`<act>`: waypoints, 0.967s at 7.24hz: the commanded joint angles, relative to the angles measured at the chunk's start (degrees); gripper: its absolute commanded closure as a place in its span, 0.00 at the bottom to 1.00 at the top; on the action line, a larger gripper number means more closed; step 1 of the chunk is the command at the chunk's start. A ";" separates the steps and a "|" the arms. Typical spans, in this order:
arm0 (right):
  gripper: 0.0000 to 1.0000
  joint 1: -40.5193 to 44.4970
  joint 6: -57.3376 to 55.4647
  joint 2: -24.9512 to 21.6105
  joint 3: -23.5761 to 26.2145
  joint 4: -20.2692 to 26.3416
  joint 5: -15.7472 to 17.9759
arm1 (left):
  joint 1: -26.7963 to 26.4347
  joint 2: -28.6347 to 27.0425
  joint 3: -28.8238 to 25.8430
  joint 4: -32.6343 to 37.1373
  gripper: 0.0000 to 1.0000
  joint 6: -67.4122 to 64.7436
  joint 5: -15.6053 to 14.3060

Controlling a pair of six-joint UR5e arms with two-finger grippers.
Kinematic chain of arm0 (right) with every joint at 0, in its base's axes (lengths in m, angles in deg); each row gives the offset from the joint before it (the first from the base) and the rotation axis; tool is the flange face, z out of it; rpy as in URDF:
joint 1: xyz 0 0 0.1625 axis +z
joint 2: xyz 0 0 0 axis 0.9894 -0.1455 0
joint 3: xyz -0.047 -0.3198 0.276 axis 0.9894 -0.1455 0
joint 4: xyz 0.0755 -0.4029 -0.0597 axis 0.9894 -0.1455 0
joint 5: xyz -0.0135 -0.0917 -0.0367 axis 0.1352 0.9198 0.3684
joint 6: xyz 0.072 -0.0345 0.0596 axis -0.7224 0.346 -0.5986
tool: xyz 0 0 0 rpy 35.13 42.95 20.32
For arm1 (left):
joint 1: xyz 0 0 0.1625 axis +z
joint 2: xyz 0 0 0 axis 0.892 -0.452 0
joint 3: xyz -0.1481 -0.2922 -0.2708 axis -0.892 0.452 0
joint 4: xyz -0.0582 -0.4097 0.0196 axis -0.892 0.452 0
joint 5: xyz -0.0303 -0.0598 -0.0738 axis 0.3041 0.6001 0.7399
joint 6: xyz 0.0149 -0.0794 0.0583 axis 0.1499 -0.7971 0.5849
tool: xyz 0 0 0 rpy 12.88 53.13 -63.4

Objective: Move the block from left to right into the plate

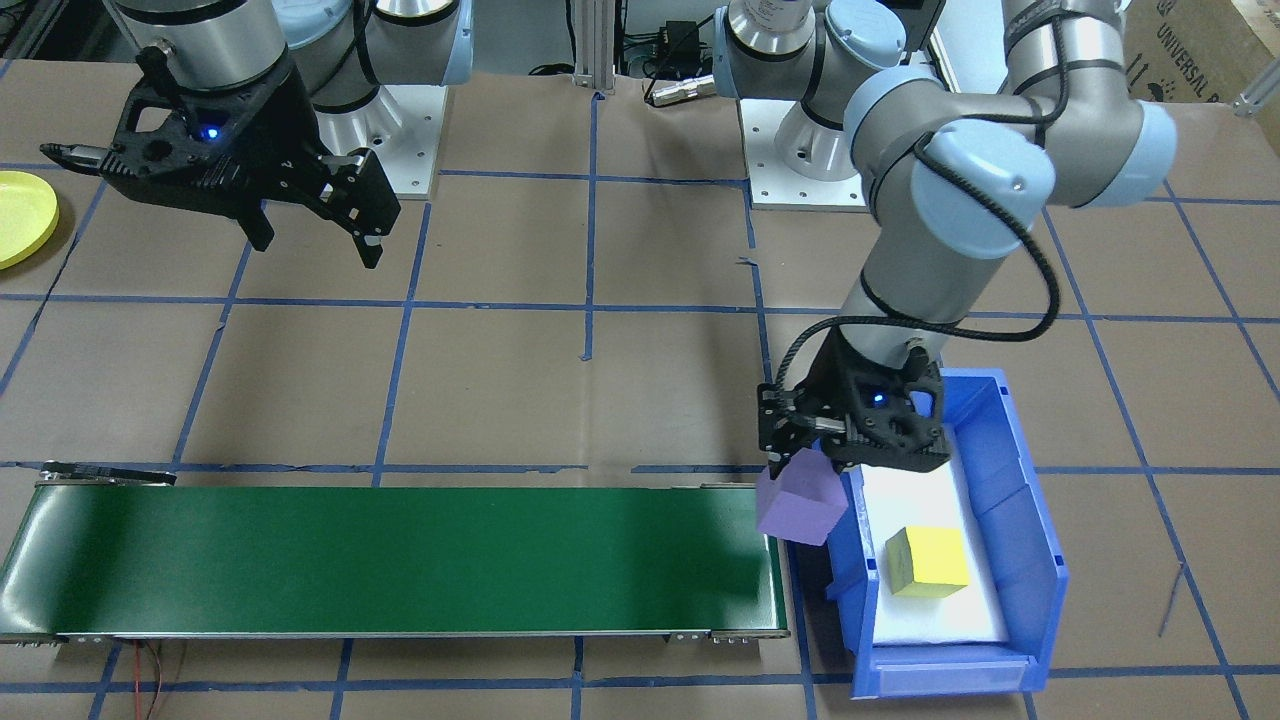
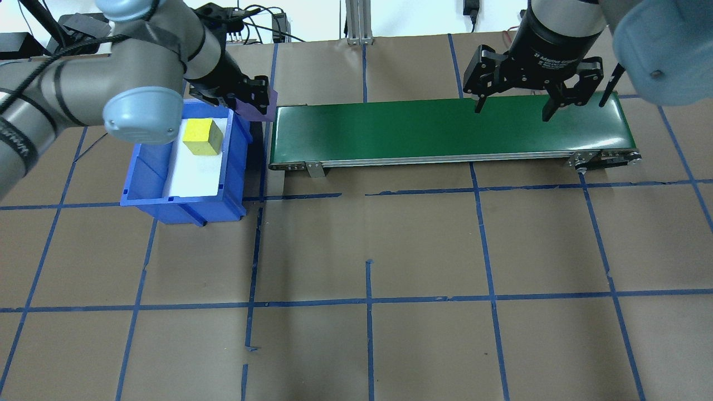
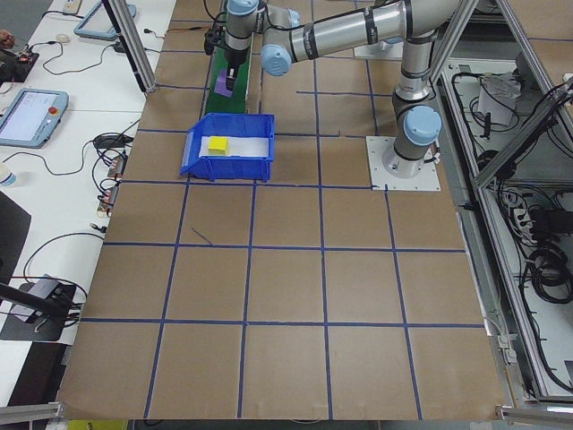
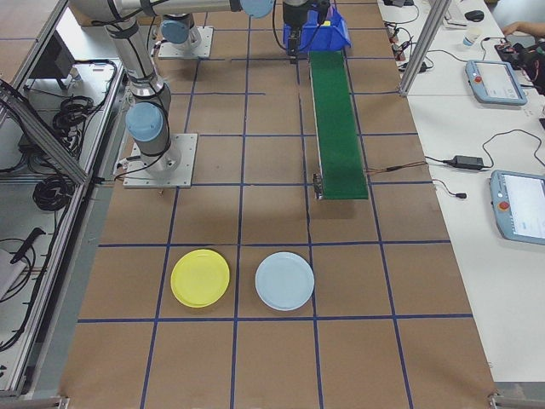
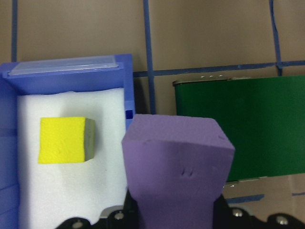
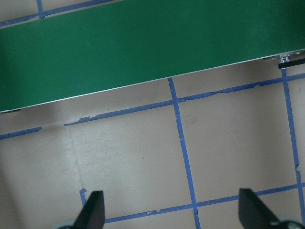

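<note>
While the purple block is clenched in the left tool, lifted between blue bin and green conveyor, only pickup is judged done. Right tool hangs released over the tiles beside the belt. Yellow plate lies well apart at 9 o'clock, unfilled; transfer and placing remain.

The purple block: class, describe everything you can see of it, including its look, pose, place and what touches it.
The purple block is a matte, foam-like cube with slightly dented faces. It is clamped in the left gripper, tilted, lifted clear of any surface. It hangs between the blue bin and the near end of the green conveyor belt, overlapping the bin's wall in the front view. Only the gripper's fingers touch it. The yellow block lies apart, inside the bin.
</note>
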 commanded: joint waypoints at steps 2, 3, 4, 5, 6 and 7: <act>0.00 0.00 0.00 0.00 0.00 0.00 0.08 | -4.93 -8.66 0.29 -9.15 0.44 -4.63 0.03; 0.00 0.00 0.00 0.00 0.00 0.00 0.08 | -4.93 -8.67 0.46 -8.62 0.00 -4.90 -0.15; 0.00 0.00 0.00 0.00 0.00 0.00 0.08 | -4.93 -8.75 0.20 -8.71 0.00 -4.64 -0.23; 0.00 0.00 0.00 0.00 0.00 0.00 0.17 | -4.93 -7.88 -0.32 -8.71 0.00 -4.03 -0.76; 0.00 0.00 0.17 0.00 0.00 0.00 0.26 | -4.67 -6.31 -0.94 -8.79 0.00 -3.76 -1.81; 0.00 -0.52 0.18 0.09 0.00 0.00 0.26 | -3.97 -4.99 -2.25 -8.36 0.00 -3.33 -6.08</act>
